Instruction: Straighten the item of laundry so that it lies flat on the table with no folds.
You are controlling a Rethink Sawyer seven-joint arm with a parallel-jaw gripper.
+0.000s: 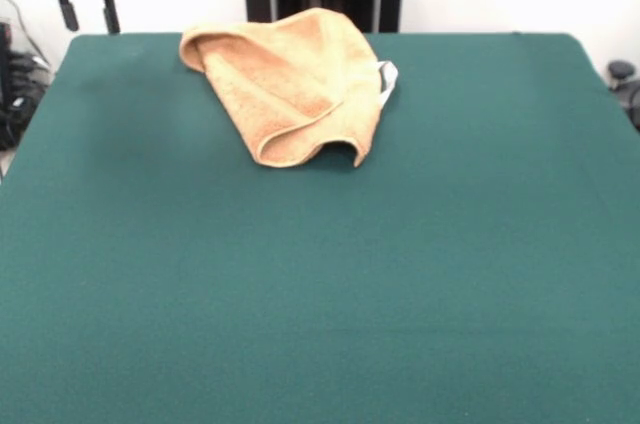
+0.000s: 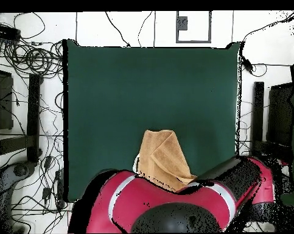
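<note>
towel: the golden-tan towel (image 1: 295, 84) sits crumpled at the far side of the table, close to the robot's edge, a bit left of centre in the front view

folds: definitely not flat, it's doubled over itself with one thick flap running diagonally across the top and a curled lip at its near edge; in the overhead view (image 2: 164, 159) it reads as a rough wedge with a second layer lying over its right half

tag: small white tag (image 1: 387, 77) pokes out on the towel's right side in the front view, touching the green surface

table: big dark green table (image 1: 320, 294), the towel only takes up a small patch at the far end

gripper: up at the top left in the front view (image 1: 88, 7), red body with two dark fingers hanging down, spread apart with nothing between them, well off to the left of the towel and not touching it

arm: from overhead the red and black arm (image 2: 173, 204) bulks along the bottom edge, covering the towel's lower end
</note>
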